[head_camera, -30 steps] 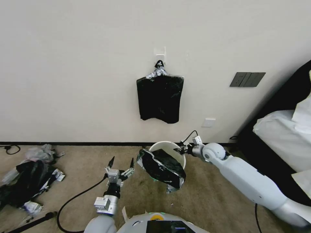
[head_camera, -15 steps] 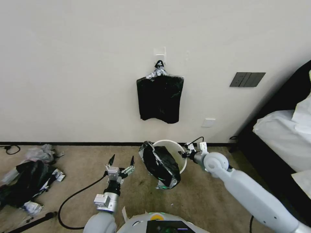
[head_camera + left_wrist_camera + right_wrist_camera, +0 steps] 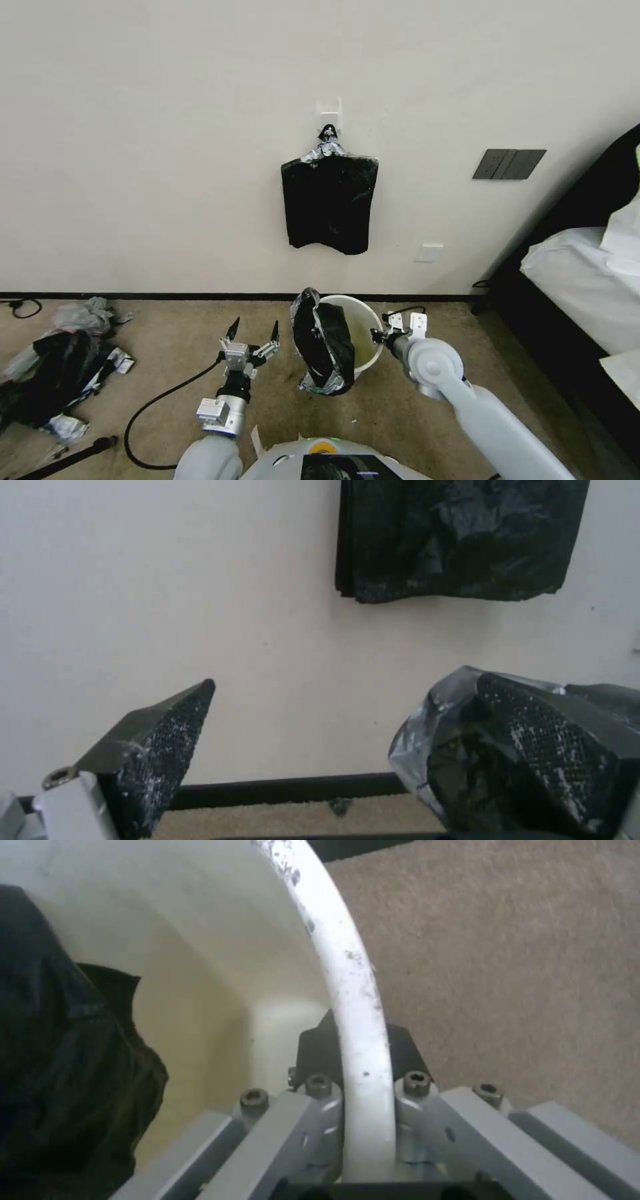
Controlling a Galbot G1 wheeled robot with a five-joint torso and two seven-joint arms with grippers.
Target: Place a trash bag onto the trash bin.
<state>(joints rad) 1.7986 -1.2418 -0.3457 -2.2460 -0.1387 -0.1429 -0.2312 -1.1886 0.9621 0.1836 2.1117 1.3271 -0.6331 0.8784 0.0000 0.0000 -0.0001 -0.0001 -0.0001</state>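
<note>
- Presently: trash bin (image 3: 363,327) stands on the carpet below the wall-hung bundle of bags (image 3: 329,203); this bin is the landmark.
- Trash bag (image 3: 325,343) drapes over the bin's left rim, mostly outside, part inside; opening not spread around the rim.
- Right gripper (image 3: 363,1070) at the bin's right rim, jaws pinching the rim wall.
- Left gripper (image 3: 252,331) left of the bin, near the bag, jaws spread, empty.
- Risk, judged: thin bag slides off the rim to the carpet if the bin tips or jolts.
</note>
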